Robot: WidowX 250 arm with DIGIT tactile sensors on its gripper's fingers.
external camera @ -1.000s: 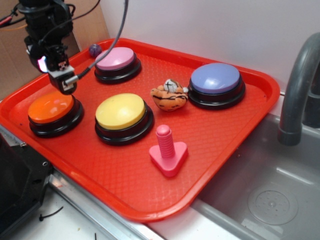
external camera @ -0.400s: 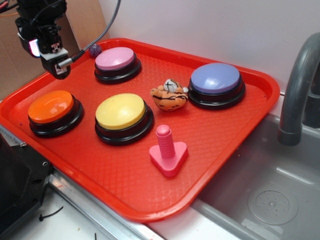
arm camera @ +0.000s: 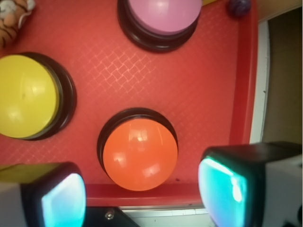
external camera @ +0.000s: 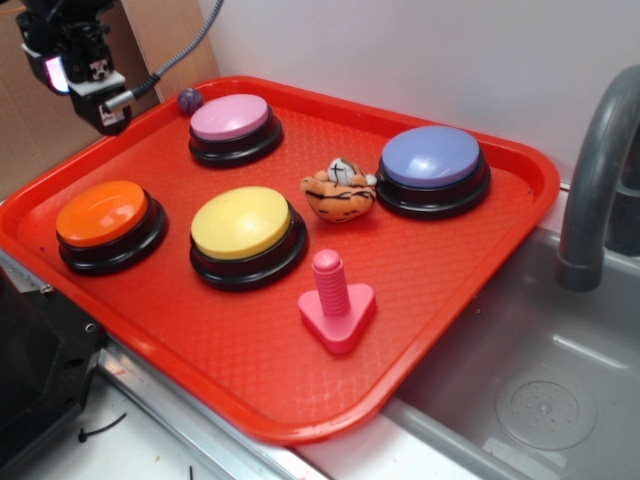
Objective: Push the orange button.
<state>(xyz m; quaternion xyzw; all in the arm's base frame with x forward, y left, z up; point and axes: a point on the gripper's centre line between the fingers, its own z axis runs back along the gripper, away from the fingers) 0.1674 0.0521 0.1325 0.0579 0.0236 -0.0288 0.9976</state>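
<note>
Looking down from the side, we saw a red tray (external camera: 430, 290) with four big round buttons on it. The orange button (external camera: 102, 213) sat near the left edge of the tray, close to the front rim. Just to its right was the yellow button (external camera: 241, 222). The pink button (external camera: 230, 117) was farther back, and the purple button (external camera: 431, 156) was far over on the right. A little toy tiger (external camera: 338, 189) lay between the yellow and purple buttons. A pink peg on a flat base (external camera: 336, 295) stood nearer the front. A small dark ball (external camera: 189, 100) sat in the far corner by the pink button. A gray tap (external camera: 596, 180) rose over the sink on the right.

The gripper (external camera: 105, 115) hung up high at the far left, above the tray's edge and well apart from the orange button. From the wrist camera we saw its two fingers (arm camera: 236, 182) spread wide, with nothing between them. The orange button (arm camera: 140, 153) showed below, in the gap.
</note>
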